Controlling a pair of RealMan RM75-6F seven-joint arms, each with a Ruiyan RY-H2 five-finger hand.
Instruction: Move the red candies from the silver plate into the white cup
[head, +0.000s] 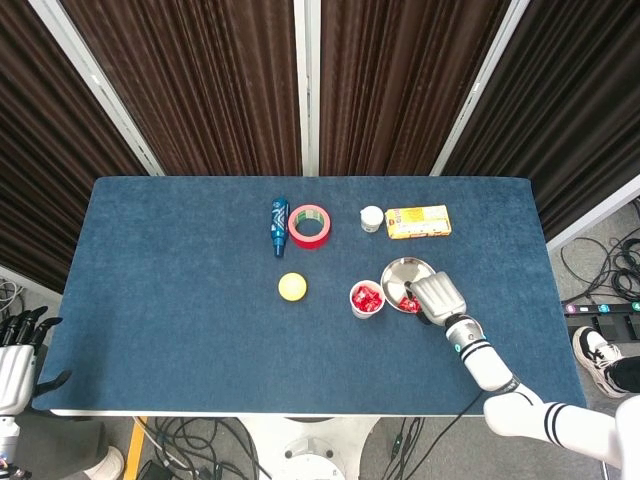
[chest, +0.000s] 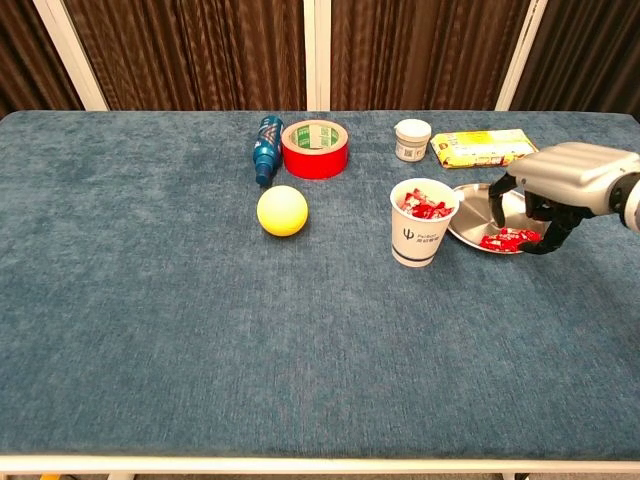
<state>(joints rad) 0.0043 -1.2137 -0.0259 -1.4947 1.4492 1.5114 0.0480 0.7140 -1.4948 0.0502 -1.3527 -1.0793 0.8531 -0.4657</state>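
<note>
Red candies: a small heap (chest: 508, 239) lies on the near part of the silver plate (chest: 470, 218), right of the cup; more red candies (chest: 422, 206) fill the top of the white cup (chest: 420, 238); seen from the head camera the plate's heap (head: 408, 302) sits at the plate's lower edge
Silver plate: flat on the blue table (chest: 180, 330), just beside the white cup on its right; I cannot tell whether the two touch
White cup: upright, with a dark printed mark on its front; in the head view it (head: 366, 299) stands left of the plate (head: 400, 272)
Right hand: it (chest: 560, 190) hangs over the plate's right side, palm down, fingers (chest: 497, 205) curled downward and apart around the heap; the tips are close to the candies; whether any candy is pinched I cannot tell; in the head view the hand (head: 437, 297) covers the plate's lower right
Left hand: it (head: 15, 360) is off the table's left edge, well apart from everything; fingers spread, holding nothing
Other things: a yellow ball (chest: 282, 210) left of the cup; a red tape roll (chest: 315, 148) and a blue bottle (chest: 265, 149) lying side by side further back; a small white jar (chest: 412, 139) and a yellow box (chest: 484, 147) behind the plate
</note>
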